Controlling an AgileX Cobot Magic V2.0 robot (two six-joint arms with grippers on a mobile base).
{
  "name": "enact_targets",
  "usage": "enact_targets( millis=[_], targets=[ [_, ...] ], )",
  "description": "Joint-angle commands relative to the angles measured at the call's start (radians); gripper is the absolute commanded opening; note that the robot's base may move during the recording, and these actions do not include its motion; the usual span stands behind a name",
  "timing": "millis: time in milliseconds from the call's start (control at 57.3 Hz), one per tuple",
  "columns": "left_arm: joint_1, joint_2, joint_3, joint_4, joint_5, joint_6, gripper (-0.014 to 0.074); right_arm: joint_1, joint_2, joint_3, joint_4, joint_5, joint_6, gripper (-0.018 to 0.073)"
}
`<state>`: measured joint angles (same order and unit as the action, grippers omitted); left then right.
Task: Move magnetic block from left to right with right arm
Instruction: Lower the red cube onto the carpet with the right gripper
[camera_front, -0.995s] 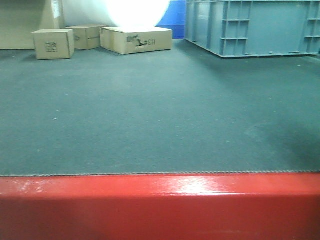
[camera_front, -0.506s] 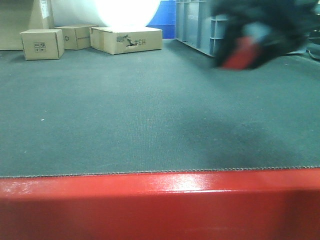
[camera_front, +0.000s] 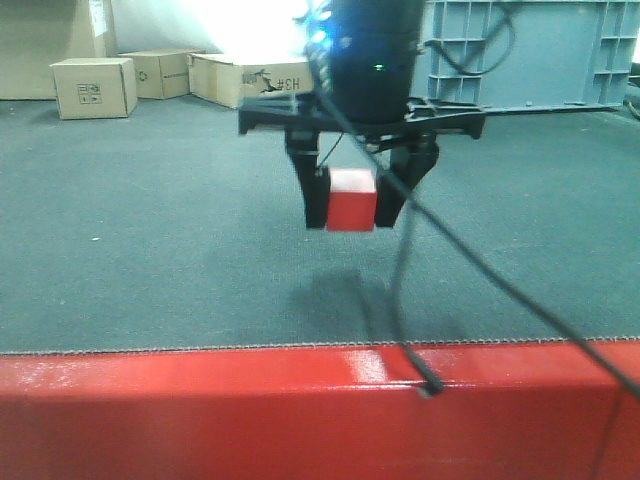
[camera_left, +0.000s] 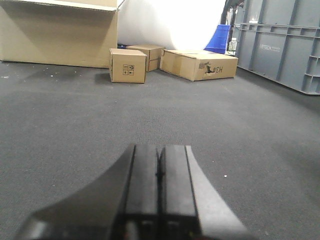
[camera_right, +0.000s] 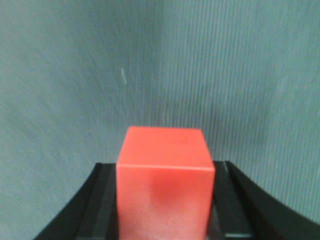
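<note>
Right gripper (camera_front: 352, 200) pointing down, fingers clamped on the red block (camera_front: 351, 198), left gripper (camera_left: 159, 172) closed, level

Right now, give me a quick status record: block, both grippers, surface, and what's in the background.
magnetic block: red cube, held between the right gripper's fingers, lifted clear of the mat with its shadow below
right gripper: shut on the block, pointing down over the mat
left gripper: shut, empty, high over the mat
surface: dark grey mat, red edge nearest the front camera
background: tan cardboard boxes far left, grey crate far right
</note>
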<state>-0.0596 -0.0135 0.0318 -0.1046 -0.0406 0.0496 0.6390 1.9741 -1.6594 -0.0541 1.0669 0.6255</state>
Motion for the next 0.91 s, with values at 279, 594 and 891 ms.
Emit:
enact_targets(
  millis=[279,594,891],
  targets=[
    [-0.004,-0.009,0.009,-0.005,-0.091,0.002,-0.0126,0.012,0.071,-0.205,0.026,0.098,0.006,0.0437],
    [-0.004,-0.009,0.009,-0.005,-0.091,0.002,-0.0126,0.014,0.095,-0.205,0.032,0.103,0.005,0.0561],
    [-0.004,-0.009,0.009,-0.005,-0.091,0.002,-0.0126,0.014,0.043,-0.205,0.013,0.106,-0.032,0.0561]
  ],
)
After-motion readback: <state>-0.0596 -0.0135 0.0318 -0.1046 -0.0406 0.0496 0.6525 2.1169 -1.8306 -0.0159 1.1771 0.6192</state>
